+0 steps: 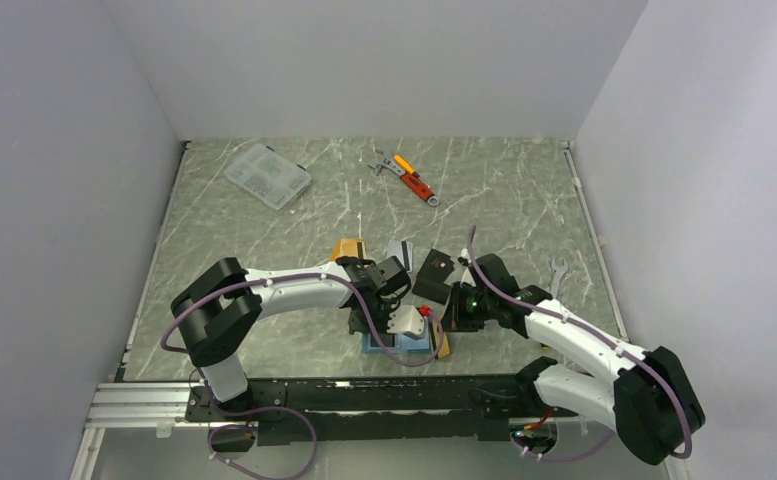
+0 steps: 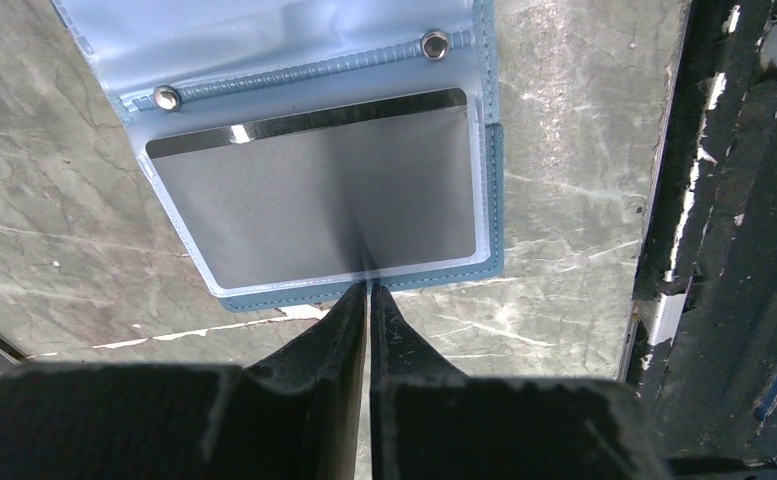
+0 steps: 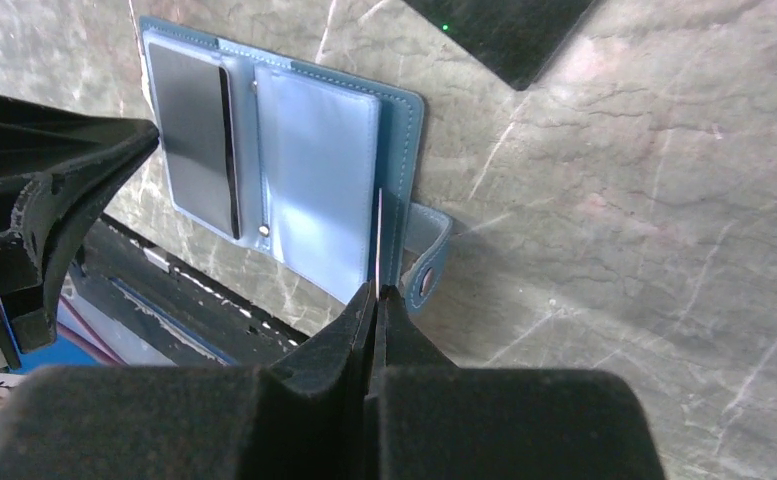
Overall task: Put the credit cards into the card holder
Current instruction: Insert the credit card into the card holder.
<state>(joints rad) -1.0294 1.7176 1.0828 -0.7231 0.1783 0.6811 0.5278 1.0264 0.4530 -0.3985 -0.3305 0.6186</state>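
Far left, left arm (image 1: 284, 285) folded at the elbow, stretched rightward over the table (image 1: 524, 200). Left gripper (image 2: 368, 290) angled down at the edge of the open card holder (image 2: 491, 180), jaws almost together, unclear whether pinching anything. Silver-grey card (image 2: 314, 200) seated in the clear pocket just past the tips. Holder flat beside the table's near edge and black rail (image 1: 314, 395). Right arm (image 1: 574, 335) reaching leftward, right gripper (image 3: 376, 292) clamped on a thin card (image 3: 379, 235) held edge-on over the holder's strap side. Loose orange cards (image 1: 347, 248) just behind. Organiser box (image 1: 269, 175) and orange-handled tool (image 1: 409, 175) well apart, near the far edge.
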